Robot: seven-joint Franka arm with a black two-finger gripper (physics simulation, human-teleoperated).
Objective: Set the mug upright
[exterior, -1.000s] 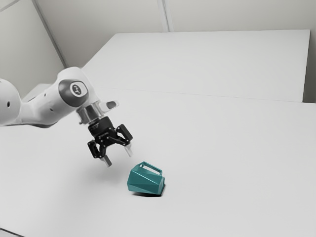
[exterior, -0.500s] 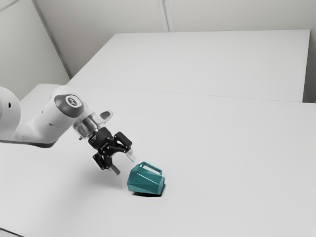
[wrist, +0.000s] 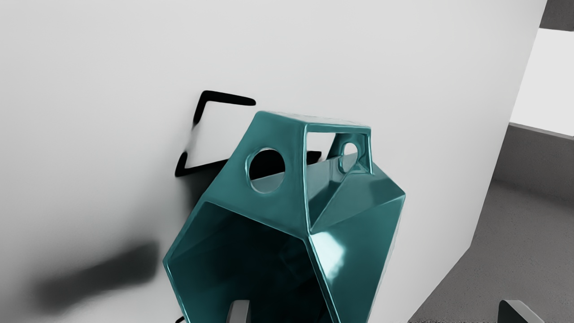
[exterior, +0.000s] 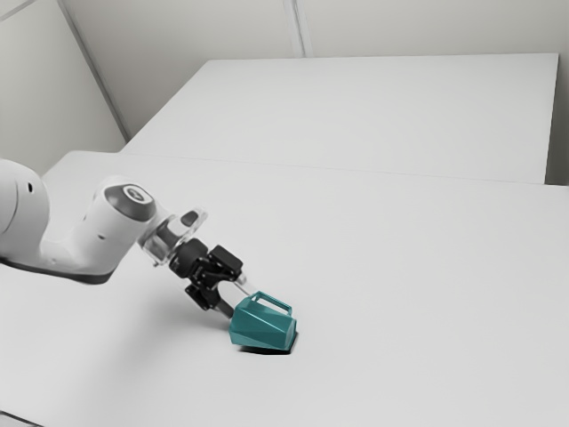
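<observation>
The gripper (exterior: 239,303) stands open, low over the table, its fingertips at the mouth end of the teal faceted mug (exterior: 264,325). That mug lies on its side, handle up, base toward the exterior view's right. In the wrist view the mug (wrist: 354,260) turns its dark mouth toward my hand. There the gripper (wrist: 377,311) has its fingers wide apart: one fingertip (wrist: 240,312) overlaps the mouth, the other (wrist: 515,312) is out past the mug's side. Whether the first is inside the mug, I cannot tell.
The white table (exterior: 400,267) extends around the mug, and another white surface (exterior: 373,116) lies beyond it in the exterior view. Shadows of the mug and a finger fall on the table in the wrist view.
My hand has moved down and toward the exterior view's right, tilting over as it came up to the mug's mouth end. The mug has stayed where it was.
</observation>
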